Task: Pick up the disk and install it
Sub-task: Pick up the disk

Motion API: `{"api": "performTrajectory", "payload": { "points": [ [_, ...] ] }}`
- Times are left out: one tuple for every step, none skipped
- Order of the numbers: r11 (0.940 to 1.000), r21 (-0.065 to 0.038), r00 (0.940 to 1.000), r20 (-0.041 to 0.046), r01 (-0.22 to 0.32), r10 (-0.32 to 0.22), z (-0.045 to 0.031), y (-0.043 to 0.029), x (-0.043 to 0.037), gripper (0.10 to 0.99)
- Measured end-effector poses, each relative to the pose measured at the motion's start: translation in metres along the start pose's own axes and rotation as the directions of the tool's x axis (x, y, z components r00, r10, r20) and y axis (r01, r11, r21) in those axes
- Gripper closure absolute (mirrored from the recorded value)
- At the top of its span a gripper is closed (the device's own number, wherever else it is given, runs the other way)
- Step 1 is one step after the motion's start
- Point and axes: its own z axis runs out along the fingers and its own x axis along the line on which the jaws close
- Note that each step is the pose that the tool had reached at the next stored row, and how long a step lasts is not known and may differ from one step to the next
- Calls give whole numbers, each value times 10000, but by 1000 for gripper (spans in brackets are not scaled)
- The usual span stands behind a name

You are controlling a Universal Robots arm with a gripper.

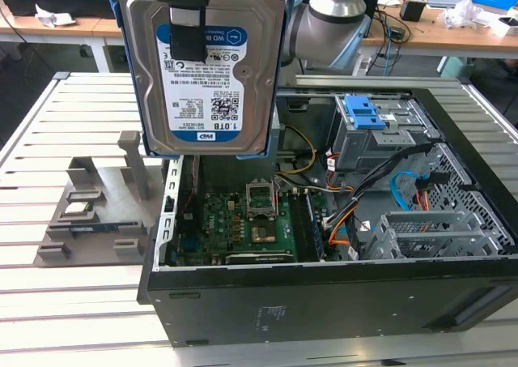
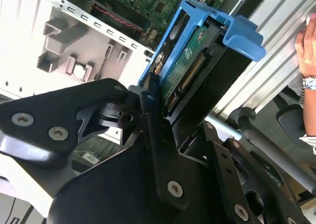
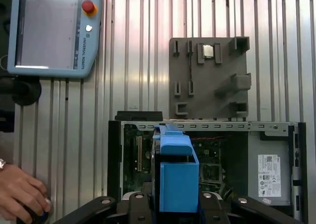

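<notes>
Above the open computer case point(image 1: 324, 302), toward 11 o'clock in the exterior view, the disk point(image 1: 206, 75) hangs upright in the air. Its white-and-blue label faces the camera upside down, and its blue carrier frame shows along both long edges. The gripper point(image 1: 188, 47) pinches the disk from 12 o'clock, with 1 black finger point(image 1: 188, 27) lying across the label. In the second wrist view the fingers point(image 2: 158, 135) are pressed against the flat faces of the disk point(image 2: 192, 75), whose connector edge and green board are turned to the camera.

At 6 o'clock from the disk in the exterior view lies the green motherboard point(image 1: 243, 217) inside the case. At 3 o'clock from the disk a blue latch plate point(image 1: 366, 112) sits on the metal drive cage point(image 1: 368, 144). A grey parts holder point(image 1: 93, 209) rests on the slatted table point(image 1: 48, 302) at 9 o'clock from the case, just beside it.

In the first wrist view the disk's blue carrier point(image 3: 175, 179) stands over the case. A teach pendant point(image 3: 49, 31) and a person's hand point(image 3: 19, 197) rest on the table, well apart from the case.
</notes>
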Motion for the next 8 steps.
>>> {"api": "performTrajectory", "payload": {
  "points": [
    [10000, -1, 10000, -1, 0, 0, -1, -16, 8, 725],
    [10000, 0, 10000, 0, 0, 0, -1, -27, 12, 725],
    [10000, 0, 10000, 0, 0, 0, -1, -39, 16, 725],
    [10000, -1, 10000, -1, 0, 0, -3, -64, 22, 725],
    [10000, -2, 10000, -1, 0, 0, -4, -89, 27, 725],
    [10000, -3, 10000, -2, 0, 0, -4, -105, 30, 725],
    [10000, -3, 10000, -1, 1, -1, -4, -127, 34, 725],
    [10000, -3, 10000, 1, 1, -1, -3, -145, 37, 725]
  ]
}}
